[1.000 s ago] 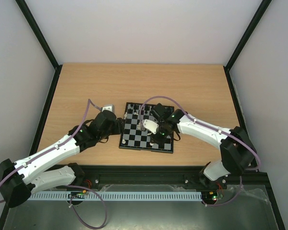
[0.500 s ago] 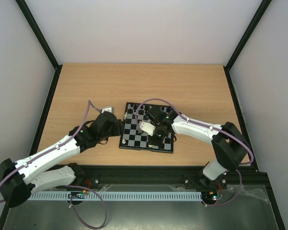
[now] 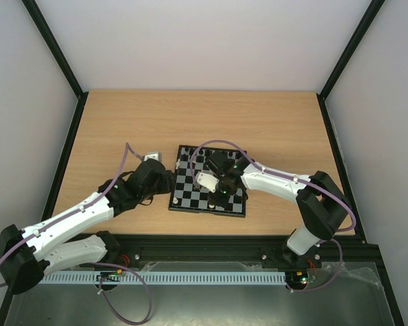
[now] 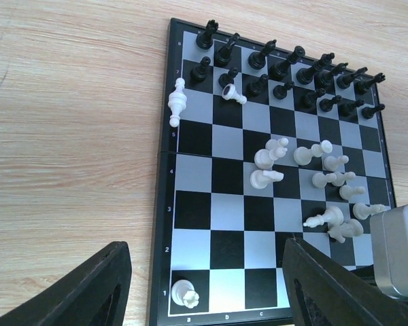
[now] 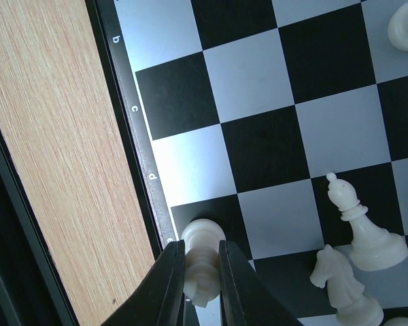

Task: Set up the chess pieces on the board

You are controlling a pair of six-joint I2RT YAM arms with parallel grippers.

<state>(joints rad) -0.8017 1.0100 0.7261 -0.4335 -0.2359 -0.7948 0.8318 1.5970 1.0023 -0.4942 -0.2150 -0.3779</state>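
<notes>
Cream-white piece [image 5: 202,234] is pinched between the fingers of your right gripper [image 5: 202,265], on a black square by the board [image 4: 194,173]'s lettered rim, near d. Other white pieces [image 4: 324,180] lie scattered mid-board. Black pieces [image 4: 258,60] fill the two far ranks. Your left gripper [image 4: 205,261] hangs at the rank-1 edge, fingers spread wide, holding nothing. The board sits mid-table [image 3: 122,122].
</notes>
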